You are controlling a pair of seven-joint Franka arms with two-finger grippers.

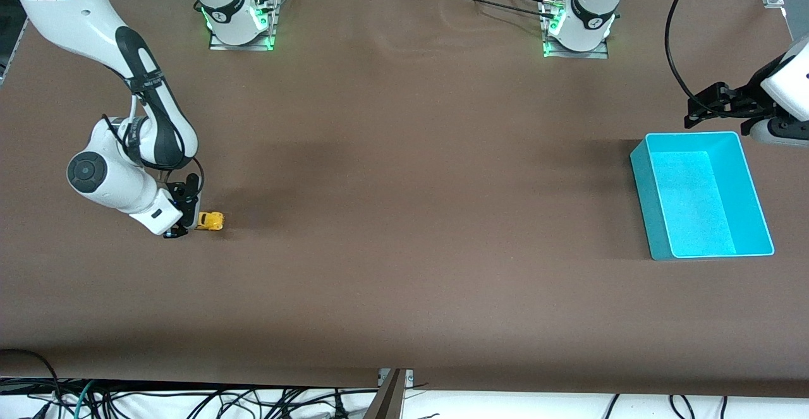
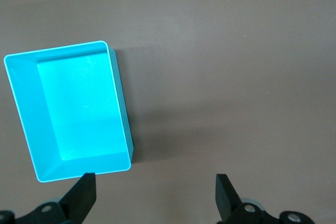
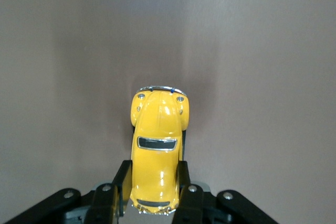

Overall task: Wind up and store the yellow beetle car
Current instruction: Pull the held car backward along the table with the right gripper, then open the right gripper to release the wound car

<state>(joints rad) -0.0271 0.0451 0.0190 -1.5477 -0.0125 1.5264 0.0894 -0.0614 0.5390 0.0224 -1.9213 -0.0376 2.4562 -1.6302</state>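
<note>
the right gripper squeezes the yellow beetle car low on the tabletop near the right arm's end, while the left gripper waits wide open over the tabletop by the turquoise bin.

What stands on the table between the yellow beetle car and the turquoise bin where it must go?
Nothing visible. The right hand is shut on the yellow beetle car near the right arm's end of the table; only bare brown table lies between it and the empty turquoise bin. The left hand waits open by the bin.

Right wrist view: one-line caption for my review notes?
Right gripper shut on the yellow car, low over the brown table.
</note>
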